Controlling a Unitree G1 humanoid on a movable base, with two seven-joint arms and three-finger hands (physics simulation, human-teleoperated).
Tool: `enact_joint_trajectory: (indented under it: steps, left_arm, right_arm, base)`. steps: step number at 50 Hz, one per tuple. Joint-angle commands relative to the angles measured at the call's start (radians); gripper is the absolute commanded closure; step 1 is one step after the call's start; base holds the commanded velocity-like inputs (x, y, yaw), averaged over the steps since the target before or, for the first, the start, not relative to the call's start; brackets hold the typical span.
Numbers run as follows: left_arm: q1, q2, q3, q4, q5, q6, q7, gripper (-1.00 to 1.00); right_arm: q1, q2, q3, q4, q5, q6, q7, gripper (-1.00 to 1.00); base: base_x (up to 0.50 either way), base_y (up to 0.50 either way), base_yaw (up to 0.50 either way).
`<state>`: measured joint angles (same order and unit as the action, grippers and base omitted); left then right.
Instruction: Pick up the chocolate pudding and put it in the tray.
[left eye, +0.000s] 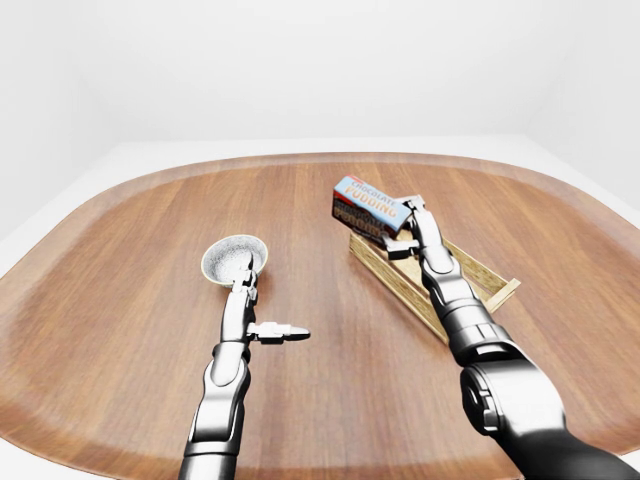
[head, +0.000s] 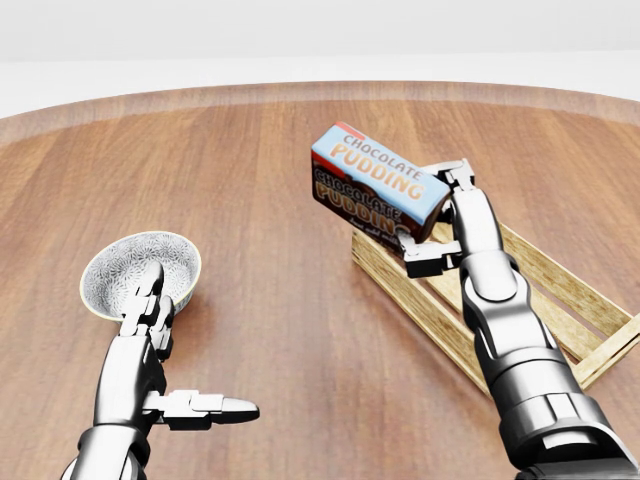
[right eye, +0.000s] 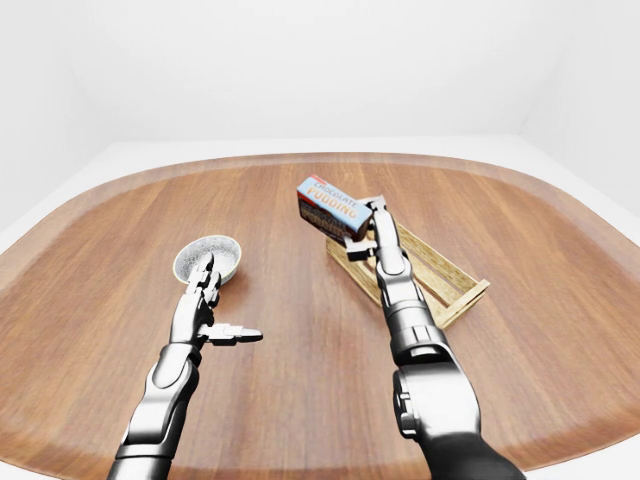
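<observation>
The chocolate pudding box, blue on top with dark sides and orange lettering, is held up off the table by my right hand, whose fingers close round its right end. It hangs tilted over the upper left corner of the wooden slatted tray, which lies at the right of the head view. My left hand is open and empty, thumb pointing right, just below a small speckled bowl at the left.
The round wooden table fills the views, its rim curving along the top and sides. White floor and walls lie beyond it. The bowl stands left of the tray with bare wood between them.
</observation>
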<state>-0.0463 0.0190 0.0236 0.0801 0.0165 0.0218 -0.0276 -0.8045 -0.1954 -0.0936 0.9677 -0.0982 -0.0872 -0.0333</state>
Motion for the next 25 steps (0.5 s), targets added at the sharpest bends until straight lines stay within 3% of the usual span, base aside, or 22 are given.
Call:
enact_joint_trajectory:
  steps: [1, 25]
  left_arm:
    - [-0.006, 0.0, 0.005, 0.01, -0.013, -0.001, -0.005, -1.0]
    - [-0.004, 0.0, 0.004, 0.007, -0.015, 0.001, -0.004, -1.0]
  right_arm:
    - [-0.094, -0.028, -0.014, 0.126, 0.01, 0.0, -0.02, 1.0]
    - [-0.124, -0.086, -0.034, 0.177, 0.02, 0.0, -0.018, 1.0]
  base:
    - [0.0, 0.0, 0.0]
    - [0.0, 0.0, 0.0]
